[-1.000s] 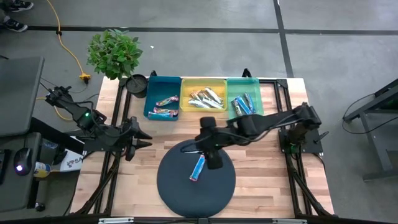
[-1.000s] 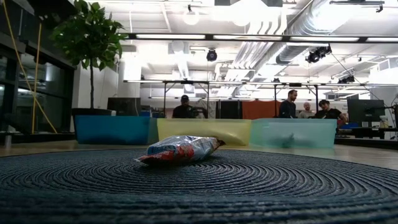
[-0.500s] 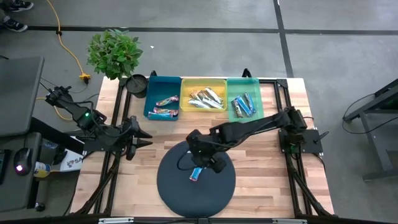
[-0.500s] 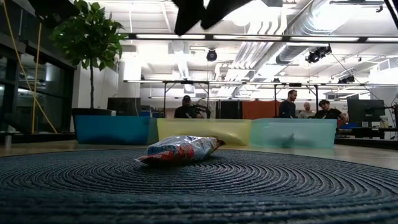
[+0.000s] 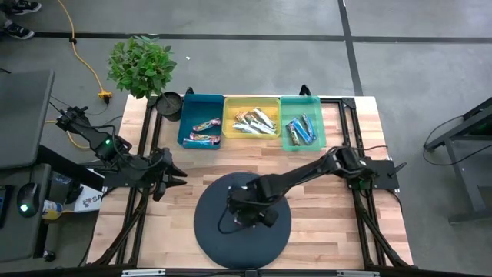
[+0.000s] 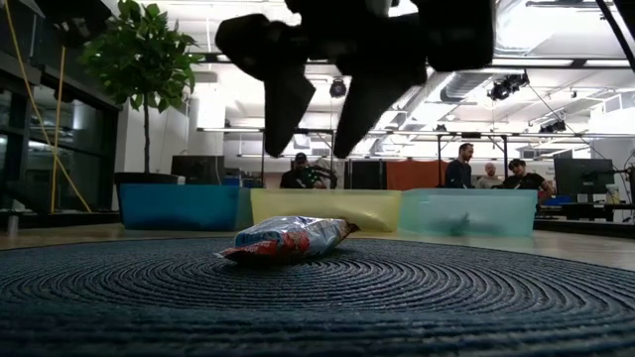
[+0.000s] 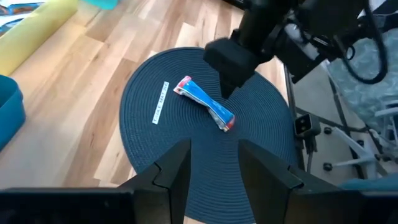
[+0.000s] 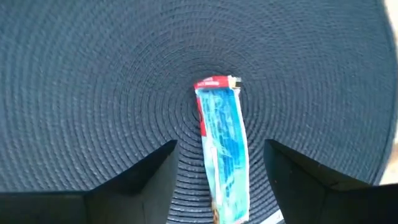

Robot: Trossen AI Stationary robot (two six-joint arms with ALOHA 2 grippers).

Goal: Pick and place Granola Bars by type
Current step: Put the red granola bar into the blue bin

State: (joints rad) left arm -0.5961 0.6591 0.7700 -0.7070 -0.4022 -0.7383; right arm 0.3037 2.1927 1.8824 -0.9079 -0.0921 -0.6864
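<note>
Right gripper (image 6: 317,124) hangs directly above blue granola bar (image 8: 222,146), jaws spread wide either side of it, nothing gripped. You see bar flat at centre of round dark mat (image 5: 207,231), lengthwise between fingers, likely lined up for pinch. Left gripper (image 5: 175,171) waits at table's left edge, jaws part-way apart, empty. Green bin (image 5: 317,104) holds blue bars, probable target.

In the high view the right gripper (image 5: 247,213) hides the bar (image 8: 222,142) on the mat (image 5: 207,227). The right wrist view cuts that bar's near end off at the picture's edge. In the low view the arm above the mat runs out past the top edge. Beyond the mat, the bars in the bins (image 5: 204,131) can be told apart by wrapper in the high view.
</note>
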